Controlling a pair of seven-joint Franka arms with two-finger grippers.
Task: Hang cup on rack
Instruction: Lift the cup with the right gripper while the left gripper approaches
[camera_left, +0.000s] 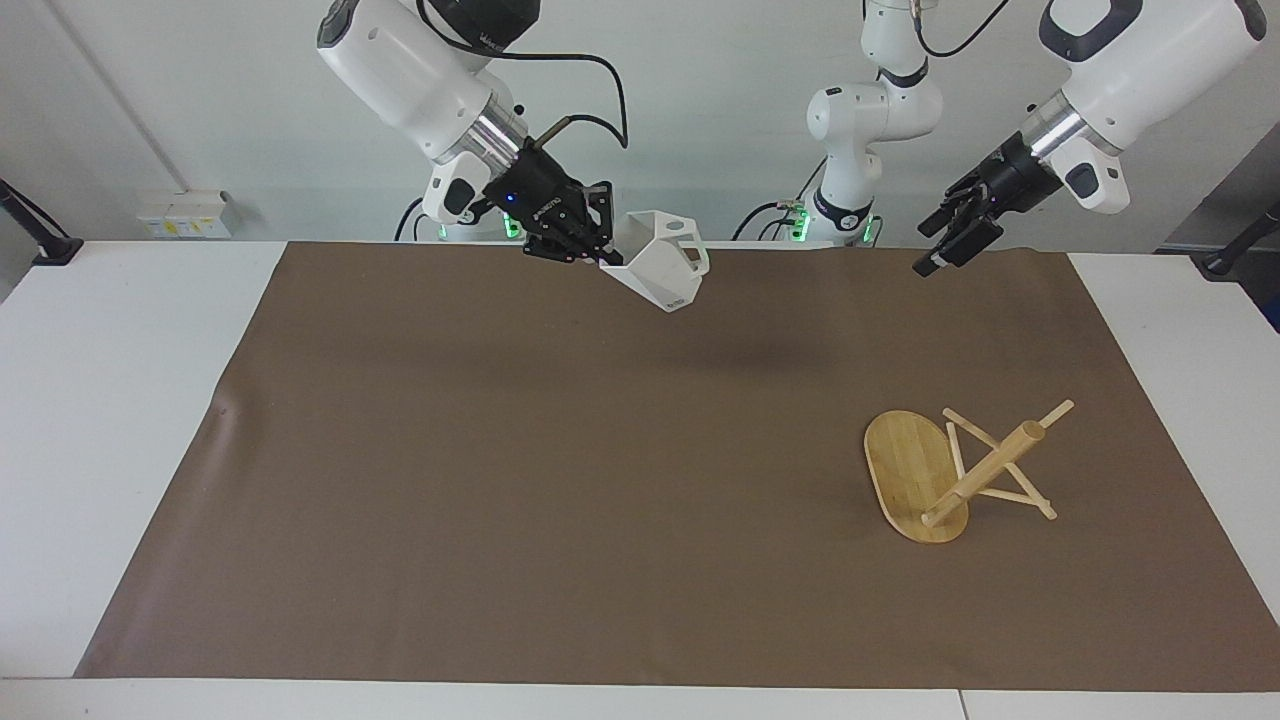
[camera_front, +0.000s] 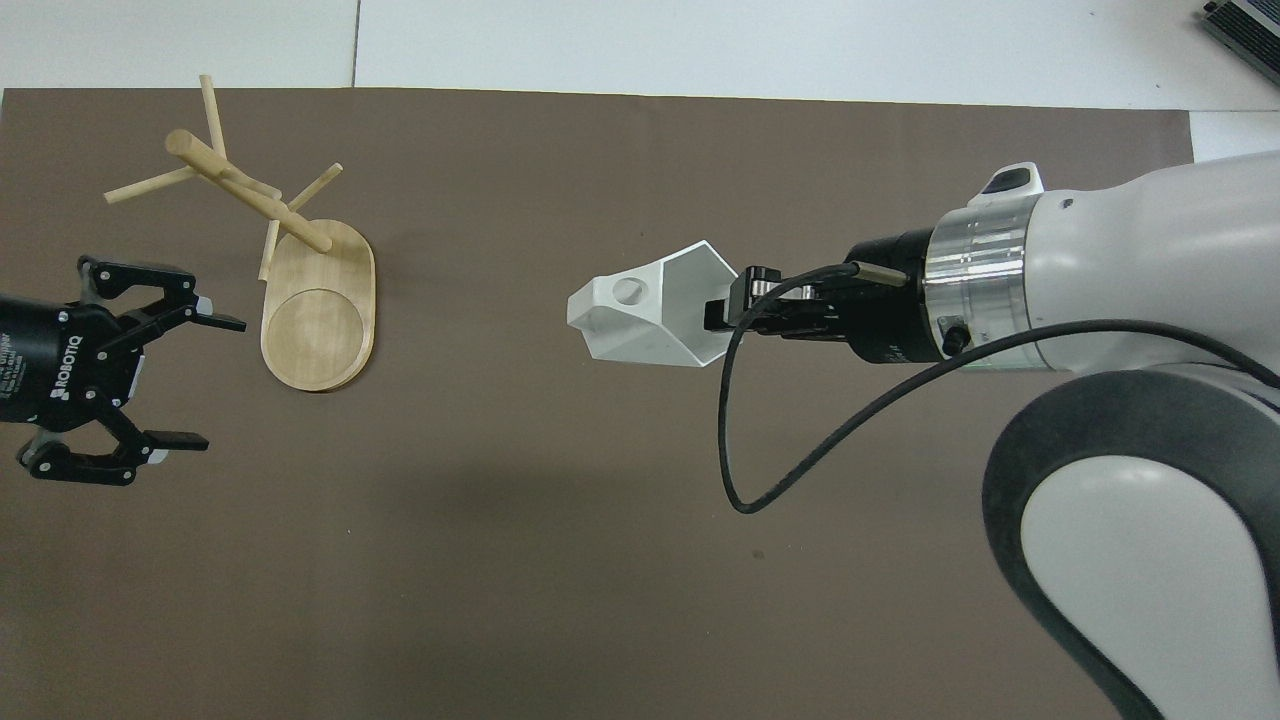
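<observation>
The white faceted cup (camera_left: 660, 265) (camera_front: 645, 320) hangs tilted in the air over the brown mat, its pierced handle pointing toward the left arm's end. My right gripper (camera_left: 608, 250) (camera_front: 722, 312) is shut on the cup's rim. The bamboo rack (camera_left: 915, 475) (camera_front: 318, 320) stands upright on the mat at the left arm's end, with its oval base lying flat. Its post (camera_left: 985, 470) (camera_front: 245, 190) and pegs rise above the mat. My left gripper (camera_left: 945, 238) (camera_front: 215, 382) hovers open and holds nothing. From overhead it sits beside the rack's base.
A brown mat (camera_left: 560, 480) covers most of the white table (camera_left: 110, 400). A black cable (camera_front: 760, 470) loops under the right wrist. The robots' bases (camera_left: 850, 215) stand along the table's edge.
</observation>
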